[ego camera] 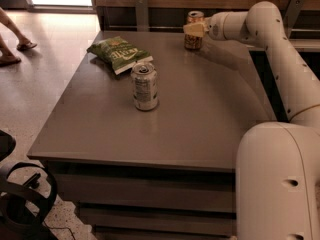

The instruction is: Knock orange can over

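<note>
The orange can (193,40) stands upright at the far edge of the grey table (200,119), its middle hidden behind the gripper. My gripper (194,29) is at the end of the white arm that reaches in from the right, and it is right against the can's upper half. A silver-white can (144,86) with greenish print stands upright near the middle of the table.
A green chip bag (119,54) lies at the table's far left. A wooden wall with metal brackets (141,11) runs behind the table. A person's feet (15,46) are on the floor at the left. Dark base parts (20,194) sit at the lower left.
</note>
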{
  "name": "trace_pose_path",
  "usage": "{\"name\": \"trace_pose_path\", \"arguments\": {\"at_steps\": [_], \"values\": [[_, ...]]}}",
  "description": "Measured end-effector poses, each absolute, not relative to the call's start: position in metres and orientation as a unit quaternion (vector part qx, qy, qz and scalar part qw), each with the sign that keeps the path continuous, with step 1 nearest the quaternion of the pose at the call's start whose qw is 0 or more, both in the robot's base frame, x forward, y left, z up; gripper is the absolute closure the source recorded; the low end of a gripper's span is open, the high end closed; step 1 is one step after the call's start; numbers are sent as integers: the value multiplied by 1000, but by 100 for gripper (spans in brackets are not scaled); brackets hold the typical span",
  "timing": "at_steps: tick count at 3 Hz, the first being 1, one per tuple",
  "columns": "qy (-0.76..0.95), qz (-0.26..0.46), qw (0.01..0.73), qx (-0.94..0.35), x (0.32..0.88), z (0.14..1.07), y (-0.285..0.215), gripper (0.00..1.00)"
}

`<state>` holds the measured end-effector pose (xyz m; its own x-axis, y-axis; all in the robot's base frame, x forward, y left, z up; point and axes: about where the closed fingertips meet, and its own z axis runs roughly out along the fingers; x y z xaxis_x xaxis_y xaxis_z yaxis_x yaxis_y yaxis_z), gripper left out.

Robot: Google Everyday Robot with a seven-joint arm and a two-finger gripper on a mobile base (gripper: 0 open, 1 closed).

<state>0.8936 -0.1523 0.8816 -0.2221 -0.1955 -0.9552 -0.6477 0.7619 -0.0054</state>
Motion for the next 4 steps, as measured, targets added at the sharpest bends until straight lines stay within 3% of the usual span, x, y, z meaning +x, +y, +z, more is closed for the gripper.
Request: {"name": "trace_pose_path", "arguments": {"at_steps": [1,2,4], "values": [[755,204,556,-280,894,880,-149,86],[755,206,555,-281,895,877,-146,100],[780,155,531,-292,880,901,-168,100]]}}
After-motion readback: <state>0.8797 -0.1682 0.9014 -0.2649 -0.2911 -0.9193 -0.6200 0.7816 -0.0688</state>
